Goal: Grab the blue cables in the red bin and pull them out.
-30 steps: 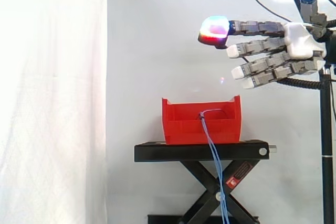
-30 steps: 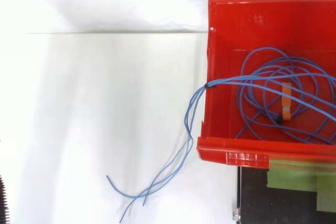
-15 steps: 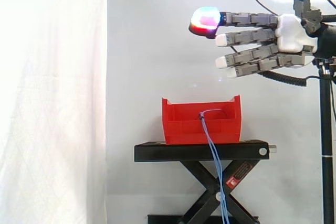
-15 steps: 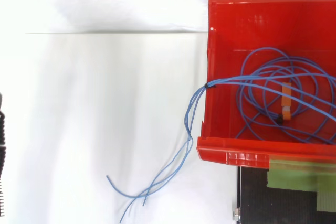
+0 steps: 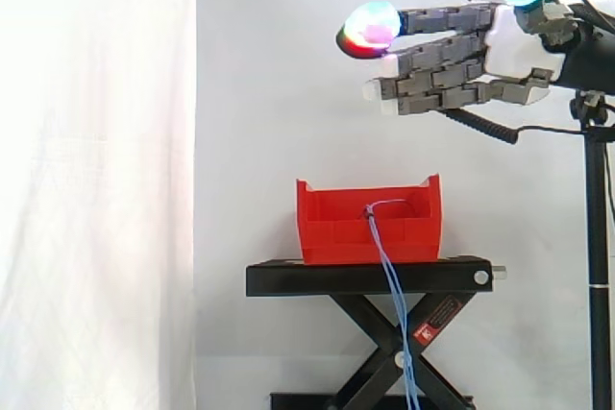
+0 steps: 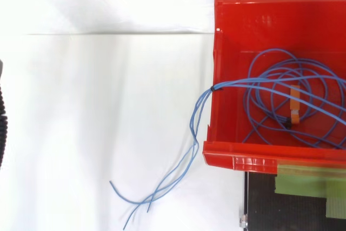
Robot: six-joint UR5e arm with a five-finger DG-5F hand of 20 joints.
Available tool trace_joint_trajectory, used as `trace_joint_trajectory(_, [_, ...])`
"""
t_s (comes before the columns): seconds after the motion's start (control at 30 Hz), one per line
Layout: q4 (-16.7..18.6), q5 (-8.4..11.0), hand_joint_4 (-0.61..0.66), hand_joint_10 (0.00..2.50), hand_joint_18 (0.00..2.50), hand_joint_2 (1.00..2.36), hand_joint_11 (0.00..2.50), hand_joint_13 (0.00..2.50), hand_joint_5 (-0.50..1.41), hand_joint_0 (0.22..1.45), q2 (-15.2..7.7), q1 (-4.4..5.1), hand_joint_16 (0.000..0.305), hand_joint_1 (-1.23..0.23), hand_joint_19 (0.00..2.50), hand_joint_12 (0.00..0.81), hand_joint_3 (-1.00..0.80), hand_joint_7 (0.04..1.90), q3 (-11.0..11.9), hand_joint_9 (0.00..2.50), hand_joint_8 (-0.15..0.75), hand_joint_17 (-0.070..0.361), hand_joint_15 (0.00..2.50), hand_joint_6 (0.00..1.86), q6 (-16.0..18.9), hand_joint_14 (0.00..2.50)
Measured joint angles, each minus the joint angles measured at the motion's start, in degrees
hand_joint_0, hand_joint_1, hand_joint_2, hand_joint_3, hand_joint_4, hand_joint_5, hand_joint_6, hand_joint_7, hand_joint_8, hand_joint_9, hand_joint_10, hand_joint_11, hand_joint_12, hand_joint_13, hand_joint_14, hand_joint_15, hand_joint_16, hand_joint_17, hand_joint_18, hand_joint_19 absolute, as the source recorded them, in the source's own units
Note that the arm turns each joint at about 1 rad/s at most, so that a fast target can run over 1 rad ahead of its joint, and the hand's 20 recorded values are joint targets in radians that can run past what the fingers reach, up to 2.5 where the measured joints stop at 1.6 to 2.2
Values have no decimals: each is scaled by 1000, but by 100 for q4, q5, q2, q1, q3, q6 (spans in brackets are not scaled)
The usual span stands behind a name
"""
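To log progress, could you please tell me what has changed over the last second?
The hand rose and shifted left in the side view, fingers straight, holding nothing. The blue cables and the red bin stayed as they were.

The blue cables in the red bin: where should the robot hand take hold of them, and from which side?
Probably at the bunched strands just inside the black tie, coming from above. There the blue cables run together as one bundle, and the red bin is open at the top; its walls would block a sideways approach.
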Motion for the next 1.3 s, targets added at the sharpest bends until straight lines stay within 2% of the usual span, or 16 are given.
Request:
trace_joint_trajectory(0.17, [144, 32, 204, 8, 236, 1000, 209, 359, 642, 727, -96, 107, 61, -850, 31, 385, -1000, 330, 0, 804, 296, 138, 30, 13, -785, 0])
trace_joint_trajectory(0.37, [466, -188, 194, 10, 275, 1000, 253, 394, 706, 742, -211, 161, 59, -925, 47, 375, -1000, 340, 0, 855, 291, 133, 44, 14, -1711, 2])
trace_joint_trajectory(0.5, [376, -248, 197, 12, 302, 1000, 306, 422, 716, 762, -213, 168, 57, -957, 77, 364, -1000, 350, 1, 893, 279, 129, 59, 14, -2310, 3])
trace_joint_trajectory(0.67, [10, -264, 199, 12, 318, 1000, 307, 420, 718, 778, -275, 229, 56, -989, 86, 364, -1000, 362, 1, 861, 273, 126, 60, 14, -3095, 1])
trace_joint_trajectory(0.8, [-73, -255, 215, 12, 317, 1000, 303, 410, 737, 779, -490, 285, 56, -984, 86, 363, -1000, 411, 0, 840, 276, 125, 69, 15, -3721, 3])
trace_joint_trajectory(0.97, [18, -235, 263, 12, 302, 1000, 302, 385, 781, 778, -695, 358, 55, -968, 91, 368, -1000, 516, 0, 801, 277, 125, 62, 18, -4448, 1])
trace_joint_trajectory(1.07, [68, -51, 269, 11, 291, 1000, 287, 368, 784, 774, -723, 415, 56, -963, 84, 369, -1000, 534, 1, 777, 275, 125, 64, 18, -4908, 2])
trace_joint_trajectory(1.17, [46, 302, 260, 13, 285, 1000, 283, 367, 786, 769, -729, 480, 56, -955, 85, 371, -1000, 537, 1, 769, 276, 126, 57, 17, -5376, 1])
trace_joint_trajectory(1.23, [-58, 532, 260, 11, 281, 1000, 277, 361, 783, 763, -732, 527, 56, -942, 85, 373, -1000, 531, 1, 762, 278, 127, 58, 18, -5704, 2])
trace_joint_trajectory(1.3, [-204, 671, 259, 11, 278, 1000, 272, 360, 780, 758, -736, 565, 57, -936, 87, 375, -1000, 529, 1, 758, 277, 127, 58, 18, -5975, 1])
